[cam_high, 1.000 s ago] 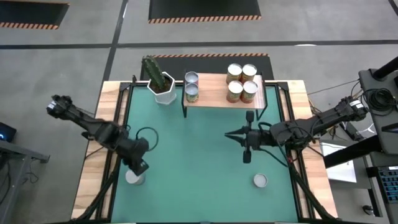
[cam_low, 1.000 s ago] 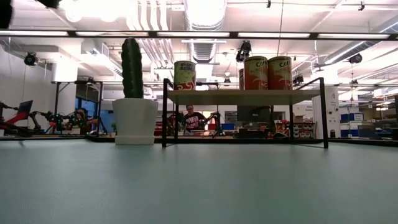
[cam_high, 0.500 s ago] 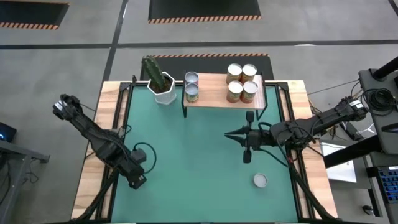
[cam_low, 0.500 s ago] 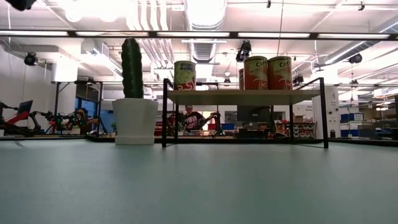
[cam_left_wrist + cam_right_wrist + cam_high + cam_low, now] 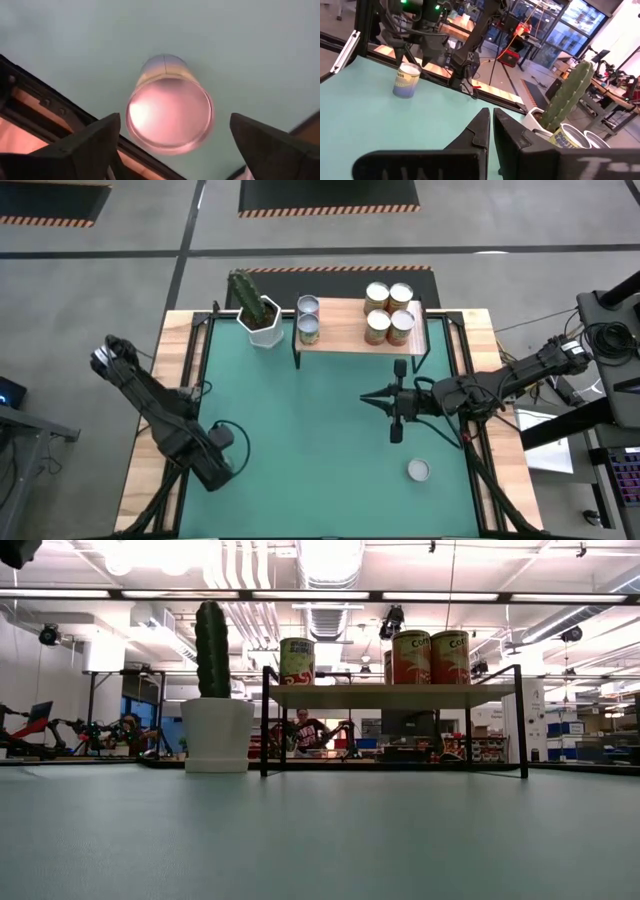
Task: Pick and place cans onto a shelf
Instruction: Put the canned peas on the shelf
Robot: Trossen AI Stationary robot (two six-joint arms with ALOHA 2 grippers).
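Left hand [image 5: 170, 150] spread wide above a silvery-topped cylindrical tin can [image 5: 169, 111] near the green-matted table's [image 5: 300, 440] edge; right hand [image 5: 491, 131] closed, empty.

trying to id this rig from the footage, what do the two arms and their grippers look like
Both arms are dark, nearly black, slender and jointed, with thin black cables looping beside them. The left gripper has two broad, wedge-shaped dark fingers. The right gripper has two flat, tapering black fingers on a boxy black base bearing faint pale lettering. From above, the right gripper looks like a narrow black prong.
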